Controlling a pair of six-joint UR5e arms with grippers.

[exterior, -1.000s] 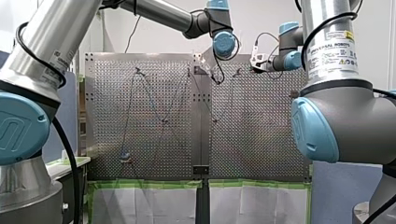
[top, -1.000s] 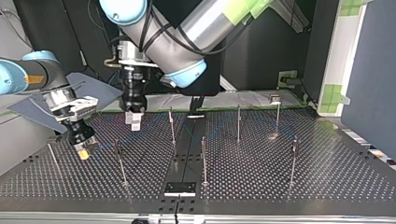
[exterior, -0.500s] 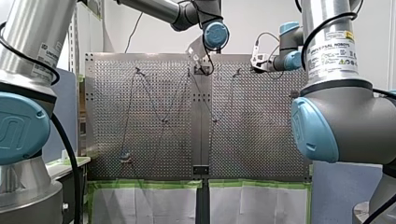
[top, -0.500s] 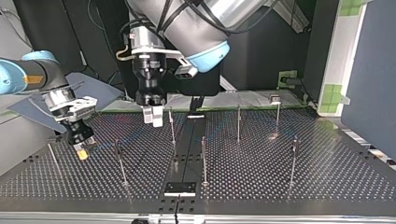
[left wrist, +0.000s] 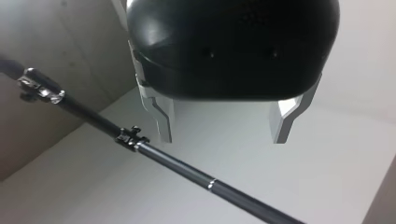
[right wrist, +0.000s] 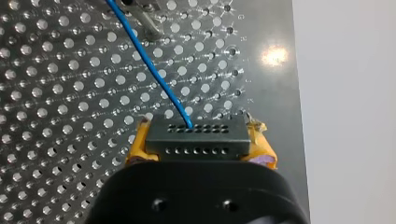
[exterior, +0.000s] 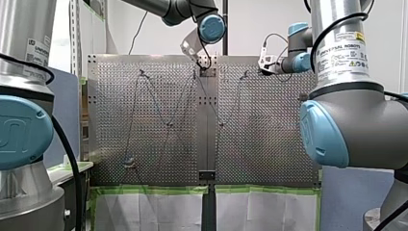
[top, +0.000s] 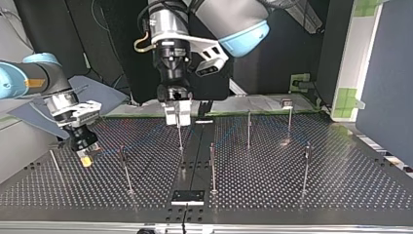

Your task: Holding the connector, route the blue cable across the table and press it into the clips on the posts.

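- Perforated metal table (top: 292, 185) – fills the lower half of the top view, with thin upright posts (top: 212, 168) standing on it well apart.
- My left arm (top: 219, 19) comes down from the top view's upper edge and reaches over the table's far side, near the middle seam.
- My right arm (top: 29, 78) enters at the top view's left and angles down toward the table's left side.
- My left gripper (top: 177, 113), black with metal fingers, hangs at the top of one far post. In the left wrist view its fingers stand wide apart with nothing between them; a dark pole with clamps on it crosses the background.
- My right gripper (top: 86, 158) is low over the table. Its yellow pads (right wrist: 135, 147) are closed onto the sides of the connector.
- Blue cable (right wrist: 149, 65) – leaves the connector's face and runs over the table ahead of the right gripper to the top of a post. In the front view it zigzags from post to post across the table.
- Connector (right wrist: 195, 137) – a small black block with two rows of holes, clamped between the yellow pads.
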